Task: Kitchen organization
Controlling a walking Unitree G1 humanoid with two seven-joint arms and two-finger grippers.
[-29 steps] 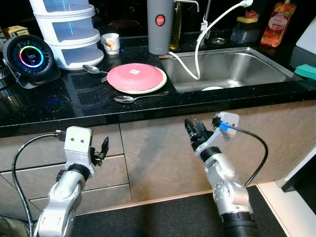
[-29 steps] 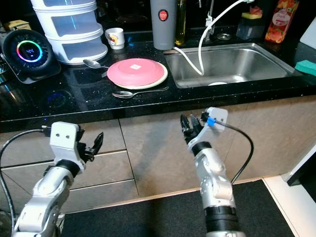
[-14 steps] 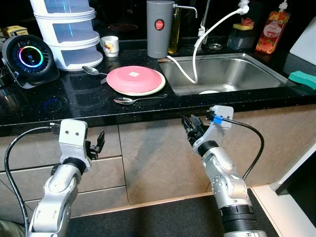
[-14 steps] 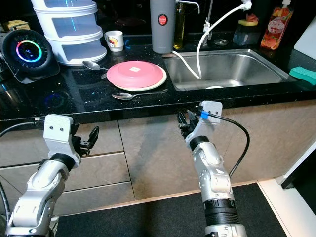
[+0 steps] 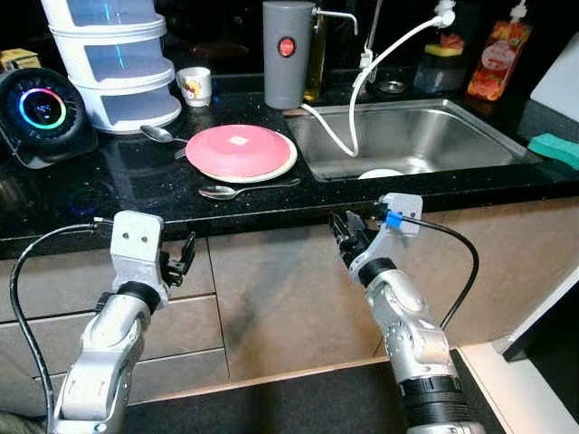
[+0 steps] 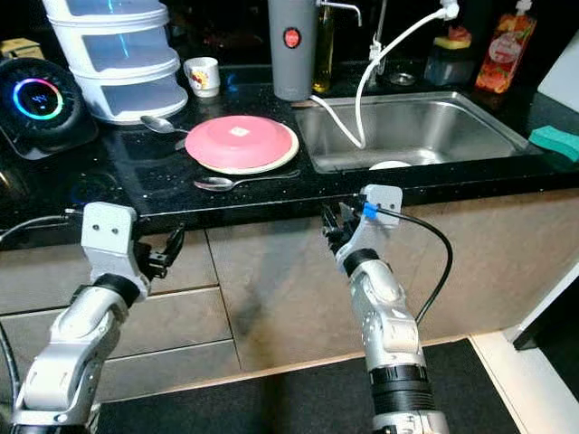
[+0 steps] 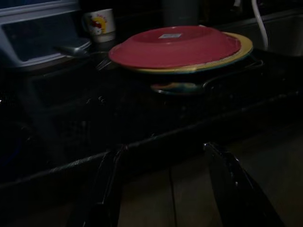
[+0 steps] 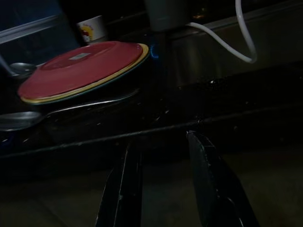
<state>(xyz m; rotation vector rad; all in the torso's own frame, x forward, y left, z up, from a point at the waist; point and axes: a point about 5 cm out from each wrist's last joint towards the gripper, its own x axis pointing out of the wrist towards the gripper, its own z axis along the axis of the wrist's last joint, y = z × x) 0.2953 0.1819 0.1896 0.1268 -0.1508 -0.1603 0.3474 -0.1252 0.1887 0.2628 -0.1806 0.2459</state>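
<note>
Below the bench (image 5: 271, 201) edge I have the left gripper (image 5: 187, 254) and right gripper (image 5: 342, 237) raised, fingers parted and holding nothing. On top, a pink plate (image 5: 237, 151) lies on a stack between two spoons, nearer spoon (image 5: 242, 189), beside the sink (image 5: 425, 136).

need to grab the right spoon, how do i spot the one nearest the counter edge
Start at the steel sink and move left to the upturned pink plate on the black counter. The metal spoon lies just in front of it, handle pointing toward the sink; the other spoon lies left of the plate.
</note>
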